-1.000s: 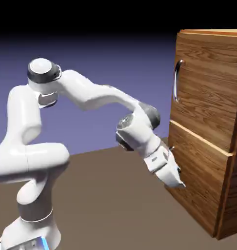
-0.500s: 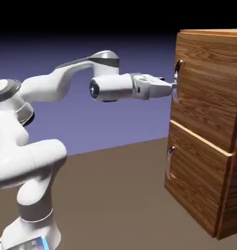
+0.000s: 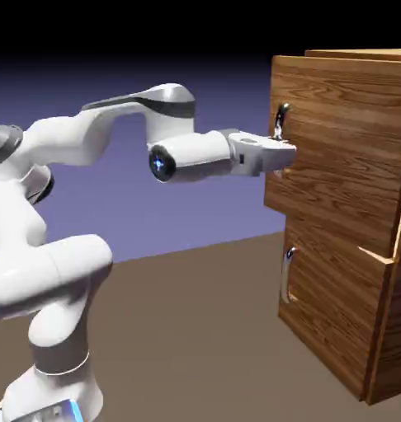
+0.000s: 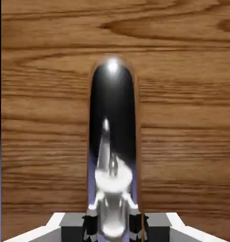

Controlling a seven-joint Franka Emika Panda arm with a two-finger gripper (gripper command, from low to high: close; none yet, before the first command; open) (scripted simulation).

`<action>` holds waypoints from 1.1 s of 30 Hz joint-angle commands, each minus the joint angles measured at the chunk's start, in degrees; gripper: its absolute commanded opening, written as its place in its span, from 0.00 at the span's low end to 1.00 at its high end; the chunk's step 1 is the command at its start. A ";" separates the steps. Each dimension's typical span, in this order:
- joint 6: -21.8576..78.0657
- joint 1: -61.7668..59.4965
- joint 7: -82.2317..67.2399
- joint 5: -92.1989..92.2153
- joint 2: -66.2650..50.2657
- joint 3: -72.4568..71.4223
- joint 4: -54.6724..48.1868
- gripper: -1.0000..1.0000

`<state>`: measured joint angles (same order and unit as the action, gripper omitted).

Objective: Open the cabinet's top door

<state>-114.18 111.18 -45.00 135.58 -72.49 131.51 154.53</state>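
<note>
The gripper [image 3: 280, 154] is clenched on the upright silver handle [image 4: 113, 142] of the top door [image 3: 336, 165], which hangs slightly ajar to its right.

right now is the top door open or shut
Partly open. In the exterior view the top door juts out past the lower door, with the gripper shut on its silver handle.
</note>
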 commanded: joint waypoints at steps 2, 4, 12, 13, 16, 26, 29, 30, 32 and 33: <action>4.92 0.20 -1.41 -2.70 0.97 3.18 1.85 0.00; 9.91 -0.01 -2.86 -5.66 2.17 6.37 3.29 0.00; 29.84 -4.19 -9.76 -19.96 10.61 18.48 4.61 0.00; 32.34 -5.13 -10.71 -21.82 12.01 19.64 4.27 0.00; 39.79 -7.93 -14.17 -28.29 17.48 23.13 2.28 0.00; 56.64 -14.14 -25.20 -48.14 38.25 28.98 -10.40 0.00; 60.04 -15.05 -27.77 -53.25 44.48 29.57 -15.36 0.00; 61.08 -15.27 -28.53 -54.88 46.55 29.69 -17.12 0.00; 63.06 -15.60 -29.90 -58.03 50.71 29.85 -20.80 0.00; 64.02 -15.70 -30.51 -59.54 52.79 29.89 -22.71 0.00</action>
<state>-50.11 95.48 -75.52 75.99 -19.71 161.40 131.82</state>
